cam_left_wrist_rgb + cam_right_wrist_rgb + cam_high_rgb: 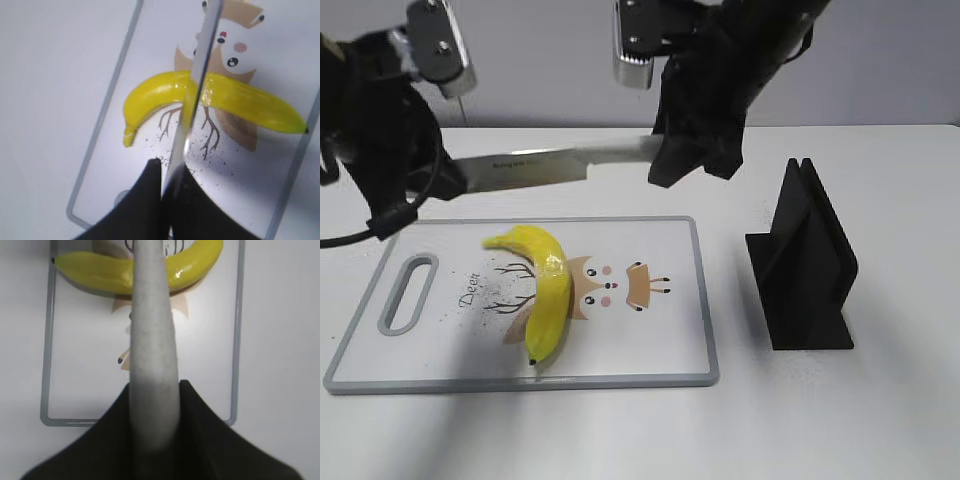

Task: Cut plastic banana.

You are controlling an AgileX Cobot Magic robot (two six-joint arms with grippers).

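While the left tool (455,180) sits at the far left of the counter (620,430), its black fingers (145,200) are pressed tight against one end of a knife (545,165), seen edge-on in the left wrist view with no gap showing. The blade runs level to the right, above the far edge of the cutting board (650,350), and its other end disappears into the right tool (685,155), whose dark fingers (210,435) close snugly around the grey, speckled end of the knife, seen in the right wrist view. So both tools hold the knife between them. The plastic banana (545,290) lies on the board nearer than the blade and below it, resting over a deer print (610,285), stem toward the far left, black tip toward the near edge. To the right of the board stands a black knife stand (805,265), well apart from it.
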